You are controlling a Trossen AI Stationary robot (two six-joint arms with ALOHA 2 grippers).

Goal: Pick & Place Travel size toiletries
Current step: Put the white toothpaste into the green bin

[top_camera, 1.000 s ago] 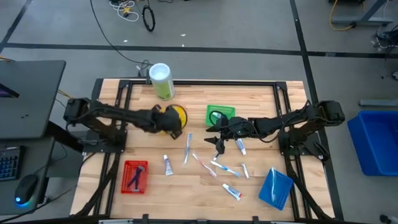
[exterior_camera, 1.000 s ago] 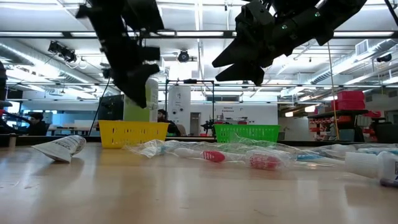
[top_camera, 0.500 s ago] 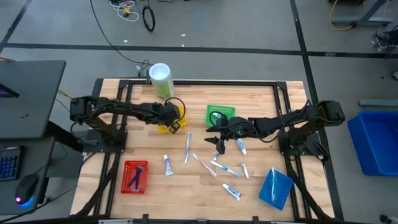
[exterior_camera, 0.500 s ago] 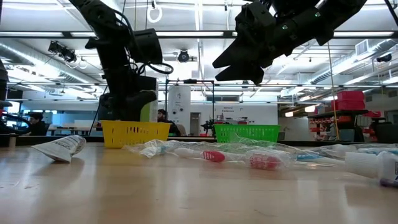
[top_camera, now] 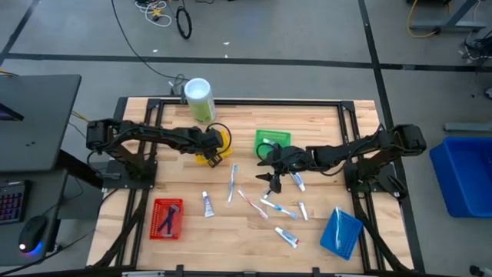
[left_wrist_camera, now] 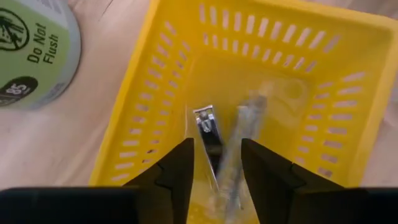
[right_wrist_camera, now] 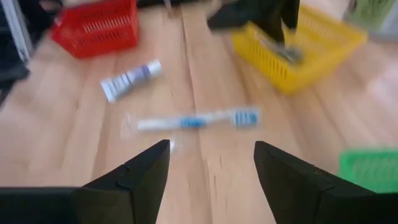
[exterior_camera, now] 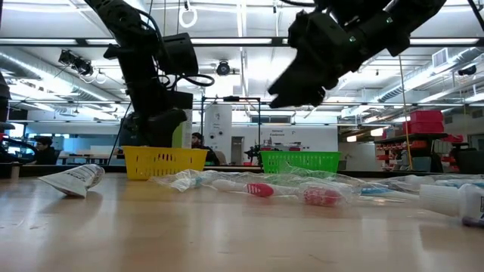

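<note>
Several travel size toiletries lie flat on the wooden table: a wrapped blue toothbrush (top_camera: 232, 183) (right_wrist_camera: 193, 121), a white tube (top_camera: 207, 203) (right_wrist_camera: 130, 81), more toothbrushes (top_camera: 277, 208) and small tubes (top_camera: 286, 237). My left gripper (top_camera: 214, 154) (left_wrist_camera: 216, 168) is open just above the yellow basket (top_camera: 218, 143) (left_wrist_camera: 280, 93), where a nail clipper (left_wrist_camera: 208, 127) and a clear wrapped item (left_wrist_camera: 239, 143) lie on the bottom. My right gripper (top_camera: 271, 183) (right_wrist_camera: 211, 168) hangs open in the air above the toothbrushes, beside the green basket (top_camera: 271, 141).
A red basket (top_camera: 167, 218) with dark sticks sits near the table's near left corner, and a blue basket (top_camera: 340, 232) near its near right. The white-lidded green canister (top_camera: 199, 100) stands at the far edge behind the yellow basket. Toothbrushes and small tubes lie on the wood between the baskets.
My left gripper has come down from above onto the level of the yellow basket's rim and then held still. My right gripper has shifted slightly toward the table's right and tipped a little while staying raised above the toothbrushes.
</note>
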